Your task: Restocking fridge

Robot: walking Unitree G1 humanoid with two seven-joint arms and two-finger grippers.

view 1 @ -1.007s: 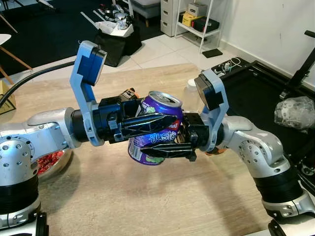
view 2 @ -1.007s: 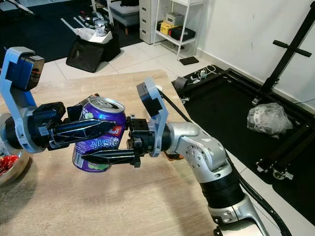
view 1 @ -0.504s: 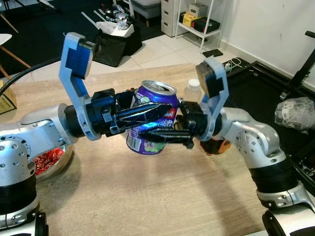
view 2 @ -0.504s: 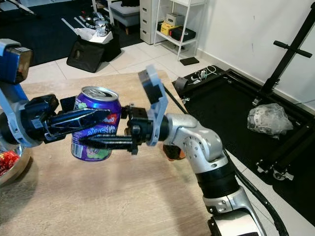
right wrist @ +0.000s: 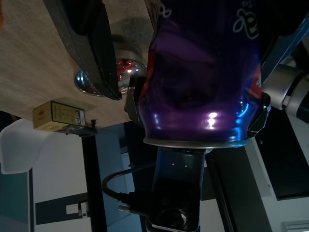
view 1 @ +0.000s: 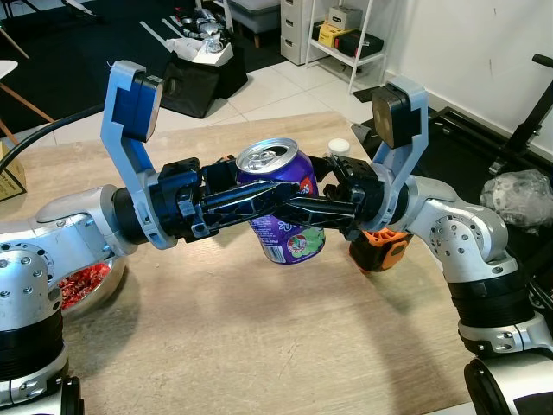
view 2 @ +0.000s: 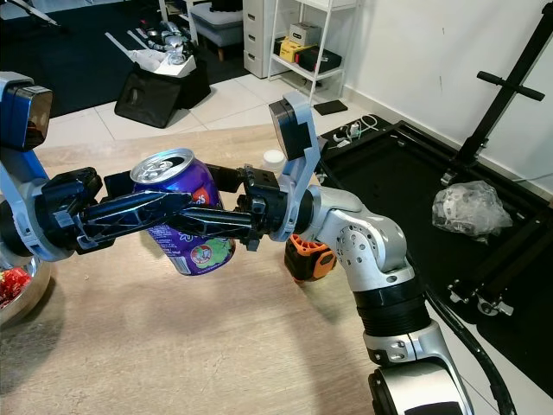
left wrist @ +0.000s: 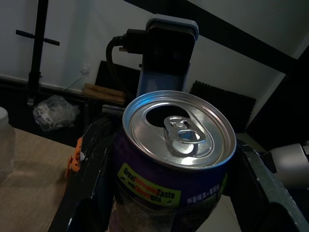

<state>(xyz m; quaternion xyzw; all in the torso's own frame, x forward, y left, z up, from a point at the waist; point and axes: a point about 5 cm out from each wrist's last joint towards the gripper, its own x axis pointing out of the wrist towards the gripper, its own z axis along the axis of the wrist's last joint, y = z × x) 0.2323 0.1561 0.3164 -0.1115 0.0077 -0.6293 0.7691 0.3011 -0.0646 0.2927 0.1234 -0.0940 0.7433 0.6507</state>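
Note:
A purple soda can [view 1: 290, 239] hangs tilted above the wooden table [view 1: 259, 346], its opened silver top [left wrist: 178, 133] leaning toward my left arm. My left gripper [view 1: 285, 197] reaches in from the left and is shut on the can, one black finger on each side. From the right, my right gripper [view 2: 186, 226] straddles the same can. In the right wrist view one of its fingers [right wrist: 94, 48] stands off the can's purple wall [right wrist: 203, 72] with a gap showing, so it is open.
An orange and black object [view 1: 380, 252] and a clear bottle with a white cap [view 1: 339, 149] stand on the table under my right arm. A metal bowl of red bits [view 1: 86, 281] sits at the left. The table ends at the right above black floor mats.
The can has tilted toward my left arm. My right wrist has risen and turned, and its fingers now lie looser around the can. The left gripper keeps its hold.

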